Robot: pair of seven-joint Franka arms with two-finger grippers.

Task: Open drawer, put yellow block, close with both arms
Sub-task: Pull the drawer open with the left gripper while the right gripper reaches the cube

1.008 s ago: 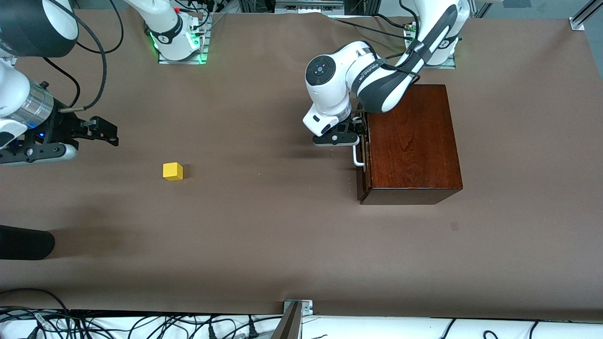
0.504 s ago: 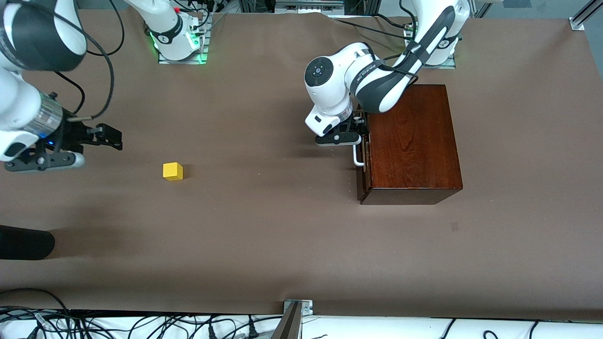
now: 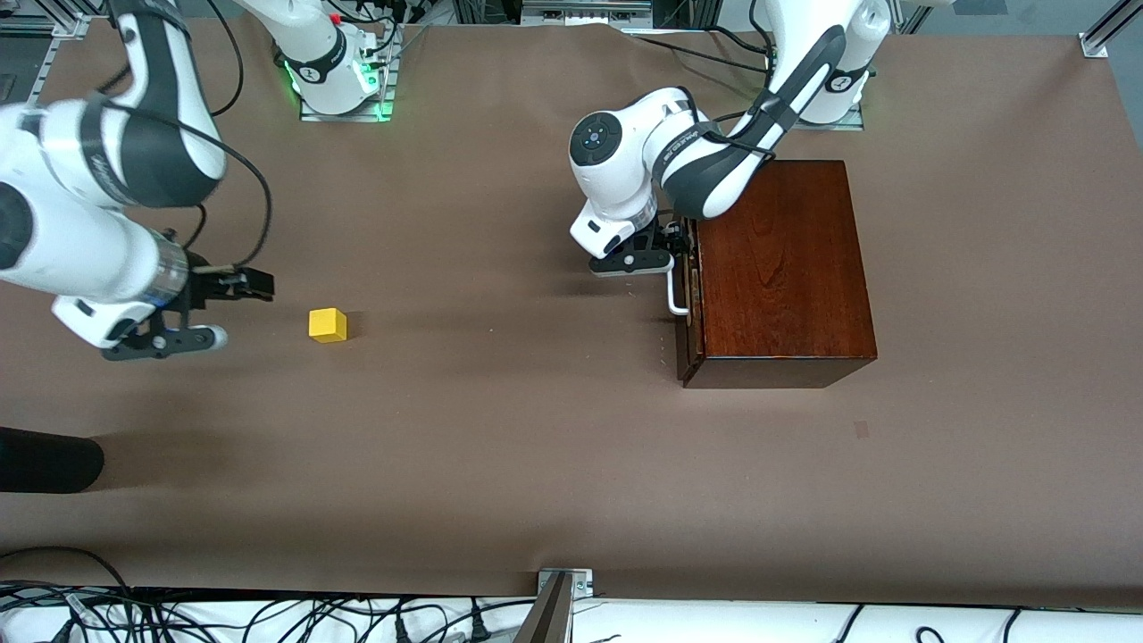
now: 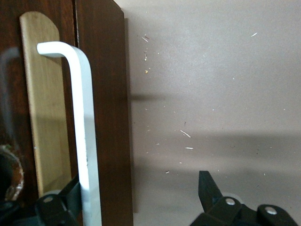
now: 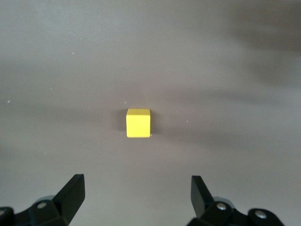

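The drawer (image 3: 689,295) handle (image 4: 84,127) is straddled by the spread left gripper (image 4: 136,207) for pulling; the yellow block (image 3: 328,324) is lined up by the spread right gripper (image 5: 136,195)

bright yellow block (image 3: 328,324), glossy mahogany box (image 3: 781,268), white handle (image 4: 87,132), brown table (image 3: 500,429), black grippers

You are not getting any legible writing here. The left arm (image 3: 692,165) is showing a line of light lettering along a dark grey band in the front view, but its letters are running too small to make out.
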